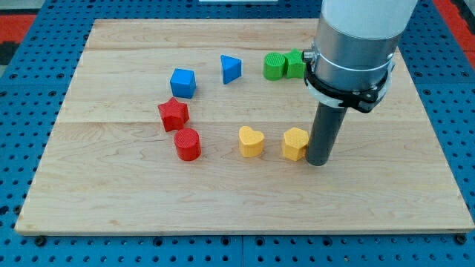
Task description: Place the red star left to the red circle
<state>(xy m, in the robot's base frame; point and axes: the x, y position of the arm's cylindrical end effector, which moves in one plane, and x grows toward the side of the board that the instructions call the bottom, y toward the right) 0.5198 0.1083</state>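
The red star [173, 113] lies left of the board's middle. The red circle [188, 144] stands just below it and slightly to its right, the two nearly touching. My tip [320, 162] is far to the right of both red blocks. It rests on the board right beside the yellow block [295, 143], on that block's right side.
A yellow heart [251, 141] lies left of the yellow block. A blue cube [183, 82] and a blue triangle [231, 69] sit above the red star. Two green blocks [275, 66] [297, 64] sit near the top, partly behind the arm. The wooden board [104, 193] lies on a blue pegboard.
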